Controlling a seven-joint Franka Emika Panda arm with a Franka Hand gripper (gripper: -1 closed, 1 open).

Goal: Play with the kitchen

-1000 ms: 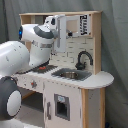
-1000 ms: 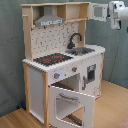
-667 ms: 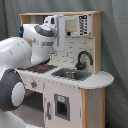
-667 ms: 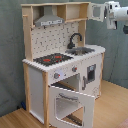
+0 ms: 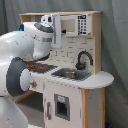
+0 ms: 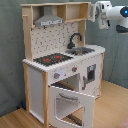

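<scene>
The kitchen [image 6: 62, 60] stands on a wooden floor [image 6: 112, 107] in front of a grey curtain [image 6: 10, 50]. In the second exterior view its oven door [image 6: 72, 102] hangs open toward the near side, below the black-red hob [image 6: 52, 59]. The black tap [image 6: 75, 39] rises over the sink [image 6: 82, 50], and the grey hood [image 6: 49, 19] sits under the top shelf. The end effector [image 6: 98, 14] is high up, just beside the kitchen's upper corner on the second exterior view's right. It is clenched. In the first exterior view the white arm [image 5: 22, 55] covers the first exterior view's left part of the kitchen.
</scene>
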